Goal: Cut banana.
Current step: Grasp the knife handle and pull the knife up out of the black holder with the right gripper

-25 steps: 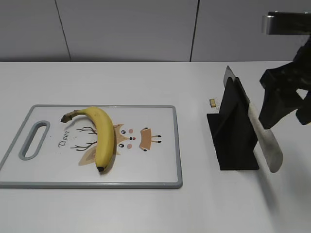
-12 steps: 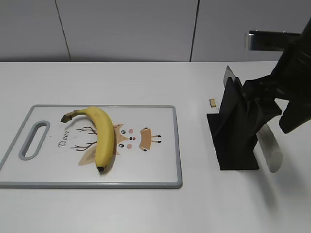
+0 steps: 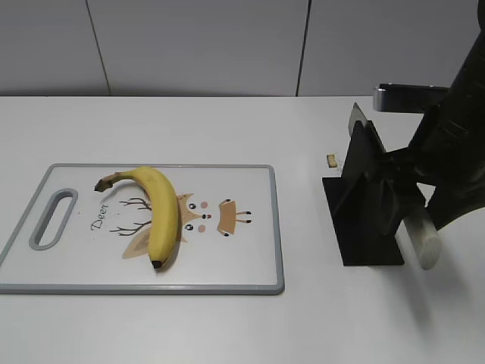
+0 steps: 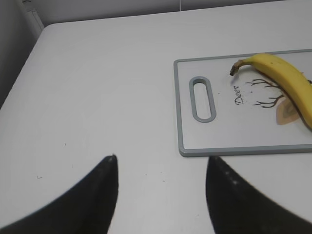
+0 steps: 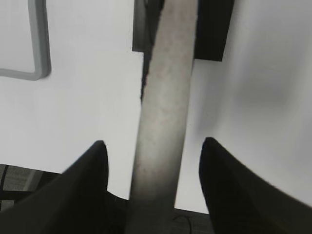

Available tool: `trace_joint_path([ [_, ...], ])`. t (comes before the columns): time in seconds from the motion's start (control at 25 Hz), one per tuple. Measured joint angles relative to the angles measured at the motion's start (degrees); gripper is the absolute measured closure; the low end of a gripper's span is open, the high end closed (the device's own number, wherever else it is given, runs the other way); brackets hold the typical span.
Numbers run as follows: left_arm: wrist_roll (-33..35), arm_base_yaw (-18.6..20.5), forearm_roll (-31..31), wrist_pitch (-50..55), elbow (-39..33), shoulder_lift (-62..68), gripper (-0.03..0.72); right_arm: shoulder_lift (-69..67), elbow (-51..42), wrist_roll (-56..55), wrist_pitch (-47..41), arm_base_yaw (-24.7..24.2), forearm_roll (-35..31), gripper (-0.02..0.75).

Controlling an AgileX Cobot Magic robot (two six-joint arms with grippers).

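Banana (image 3: 157,214) lies whole on cutting board (image 3: 227,269), well apart from both arms. Right gripper (image 5: 153,161) has fingers spread either side of knife handle (image 5: 163,107), knife sitting in black stand (image 3: 364,205); not pinching yet. Left gripper (image 4: 161,180) spread, empty, held high, away from board's handle end. Risks: fingers closing off-centre, handle slipping, stand tipping w/ the pull. Only readable text: "Deer" on board
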State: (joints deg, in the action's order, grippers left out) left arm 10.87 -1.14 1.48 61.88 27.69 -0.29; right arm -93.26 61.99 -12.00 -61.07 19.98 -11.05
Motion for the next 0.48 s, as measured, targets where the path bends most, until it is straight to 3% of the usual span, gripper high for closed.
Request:
trace_joint_path([
  [0.48, 0.0, 0.0, 0.0, 0.0, 0.0, 0.0, 0.144, -1.36, -0.11, -0.66, -0.36, 0.0, -0.17, 0.329],
])
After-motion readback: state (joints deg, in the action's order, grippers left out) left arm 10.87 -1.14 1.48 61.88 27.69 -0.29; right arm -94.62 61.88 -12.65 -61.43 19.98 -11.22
